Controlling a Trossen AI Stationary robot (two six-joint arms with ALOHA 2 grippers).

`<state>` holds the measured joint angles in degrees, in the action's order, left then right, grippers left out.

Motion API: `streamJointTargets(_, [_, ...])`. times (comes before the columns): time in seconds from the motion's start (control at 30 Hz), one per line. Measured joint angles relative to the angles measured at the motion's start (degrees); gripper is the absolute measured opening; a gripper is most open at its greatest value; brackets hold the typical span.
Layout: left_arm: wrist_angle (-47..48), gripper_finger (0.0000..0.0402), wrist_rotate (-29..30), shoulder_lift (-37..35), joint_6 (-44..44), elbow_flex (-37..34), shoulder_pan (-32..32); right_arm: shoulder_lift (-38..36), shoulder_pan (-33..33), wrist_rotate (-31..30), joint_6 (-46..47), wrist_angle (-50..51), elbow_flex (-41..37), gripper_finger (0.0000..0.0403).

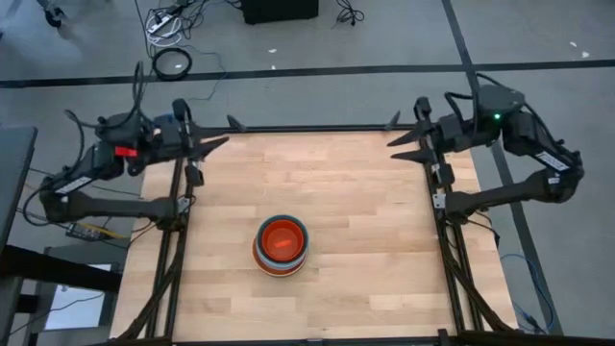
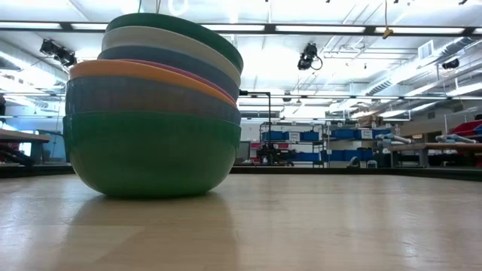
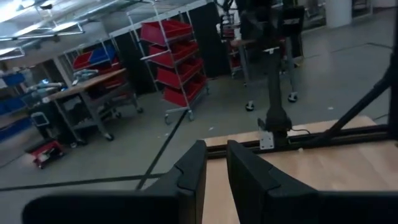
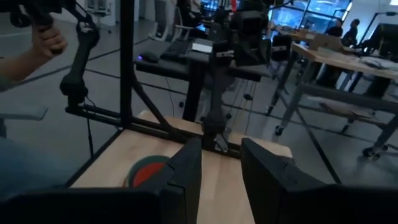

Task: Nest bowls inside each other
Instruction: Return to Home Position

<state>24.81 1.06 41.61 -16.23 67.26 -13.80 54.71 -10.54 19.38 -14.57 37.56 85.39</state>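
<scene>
The bowls stand nested in one stack on the wooden table, a little toward its near edge, with a red-orange bowl innermost on top. In the low view the stack rests on its teal bottom bowl, the upper rims tilted. My left gripper hovers at the table's far left corner. It points level toward the right, fingers slightly apart, with nothing between them. My right gripper hovers at the far right corner and points left. It is open and holds nothing, and the stack shows beyond it.
A black frame rail runs along the table's far edge, with uprights at both sides. A person's hand shows beyond the table. Bare wood surrounds the stack.
</scene>
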Motion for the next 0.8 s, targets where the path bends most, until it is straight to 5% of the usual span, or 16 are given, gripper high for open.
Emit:
streamJointTargets(0.57, [13.2, 0.0072, -1.4, -13.8, 4.9, -0.1, -2.7, -22.4, -0.5, 0.4, 7.5, -13.9, -27.7, 0.01])
streamJointTargets(0.8, [11.0, 0.0072, -0.5, -22.3, 7.9, -9.5, -2.7, -27.7, -0.5, 0.3, 8.8, -15.7, -32.1, 0.01])
